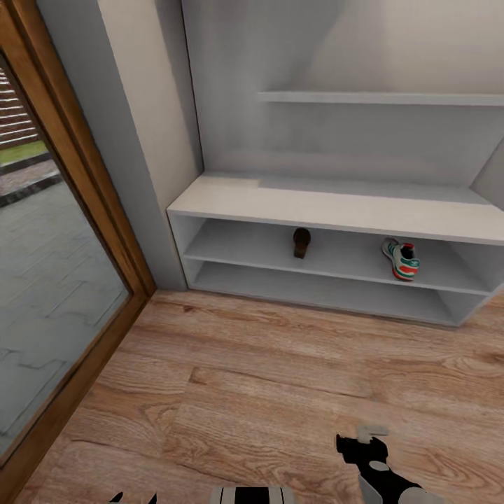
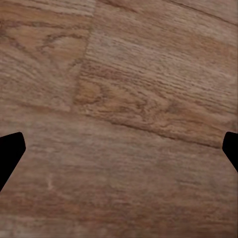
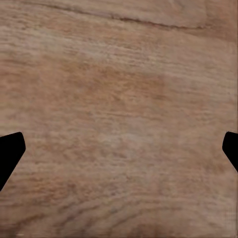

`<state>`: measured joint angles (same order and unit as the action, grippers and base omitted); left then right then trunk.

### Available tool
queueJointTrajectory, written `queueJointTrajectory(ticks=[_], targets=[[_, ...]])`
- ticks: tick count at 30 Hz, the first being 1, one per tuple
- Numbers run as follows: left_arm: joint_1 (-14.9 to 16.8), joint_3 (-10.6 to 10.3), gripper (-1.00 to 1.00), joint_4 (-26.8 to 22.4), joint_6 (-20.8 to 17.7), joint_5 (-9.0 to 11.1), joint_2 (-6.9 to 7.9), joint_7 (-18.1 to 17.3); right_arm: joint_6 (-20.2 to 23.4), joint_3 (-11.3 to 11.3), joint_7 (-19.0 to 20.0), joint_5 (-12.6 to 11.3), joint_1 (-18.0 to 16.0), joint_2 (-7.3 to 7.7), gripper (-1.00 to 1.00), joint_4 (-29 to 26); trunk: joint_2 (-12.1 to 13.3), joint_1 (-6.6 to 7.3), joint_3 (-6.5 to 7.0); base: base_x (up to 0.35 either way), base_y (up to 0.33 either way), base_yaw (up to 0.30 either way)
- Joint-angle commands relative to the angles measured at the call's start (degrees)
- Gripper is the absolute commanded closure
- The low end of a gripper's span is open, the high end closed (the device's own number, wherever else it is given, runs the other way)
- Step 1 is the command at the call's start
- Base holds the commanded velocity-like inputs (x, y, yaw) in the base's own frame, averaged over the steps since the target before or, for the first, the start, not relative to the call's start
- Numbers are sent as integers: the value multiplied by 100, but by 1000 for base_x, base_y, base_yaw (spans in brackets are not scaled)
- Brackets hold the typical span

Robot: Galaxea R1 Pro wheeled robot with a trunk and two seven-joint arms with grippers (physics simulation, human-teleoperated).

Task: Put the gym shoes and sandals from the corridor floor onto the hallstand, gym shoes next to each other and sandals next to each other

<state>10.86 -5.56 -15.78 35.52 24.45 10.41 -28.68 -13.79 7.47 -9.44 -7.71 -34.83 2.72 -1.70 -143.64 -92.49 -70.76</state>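
Note:
The light-grey hallstand (image 1: 336, 207) stands against the wall ahead. On its upper open shelf one brown sandal (image 1: 302, 242) lies end-on near the middle. One white gym shoe (image 1: 402, 259) with a teal-orange heel sits well to the right on the same shelf, heel toward me. Both wrist views look down on bare corridor floor (image 1: 266, 378). My left gripper (image 2: 119, 148) is open with nothing between its fingers, and so is my right gripper (image 3: 119, 148). The right arm (image 1: 374, 465) shows low at the bottom edge of the head view, far from the rack.
A wood-framed glass door (image 1: 63, 266) runs along the left, with a grey wall pillar (image 1: 112, 126) between it and the rack. An upper shelf (image 1: 378, 98) hangs above the bench top. Wood floor stretches between me and the rack.

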Motion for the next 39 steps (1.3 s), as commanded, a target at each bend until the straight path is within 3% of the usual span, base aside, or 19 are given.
queueJointTrajectory(ticks=[1, 6, 7, 9, 24, 31, 39], targets=[[4, -44, -100, 12, 20, 62, 5, -15, -24, 53, 48, -59, 29, 29, -100, 5, -2, 1, -4, -4, 0, 0], [4, -10, -100, 25, 23, 66, 10, -11, -158, 53, 195, -60, 227, 121, -100, 5, -2, 1, -4, -2, 0, 0], [4, 6, -100, 31, 25, 74, 20, 56, -686, 53, 256, -50, 387, 155, -100, 10, -2, 1, -4, 0, 0, 0], [4, 10, -100, 32, 29, 78, 19, 205, -1006, 53, 272, -48, 437, 170, -100, 12, -2, 1, -4, 0, 0, 0], [4, 10, -100, 31, 34, 77, 48, 390, -1352, 56, 246, -53, 549, 307, -100, 12, -2, 1, -3, 0, 0, -2], [4, 11, -100, 31, 34, 73, 55, 397, -1854, 53, 239, -54, 736, 308, -100, 12, -2, 1, 13, 0, 0, -199], [4, 13, -100, 37, 27, 69, 62, 409, -2023, 55, 233, -55, 847, 273, -100, 12, -2, 1, 38, 0, 0, -261]])
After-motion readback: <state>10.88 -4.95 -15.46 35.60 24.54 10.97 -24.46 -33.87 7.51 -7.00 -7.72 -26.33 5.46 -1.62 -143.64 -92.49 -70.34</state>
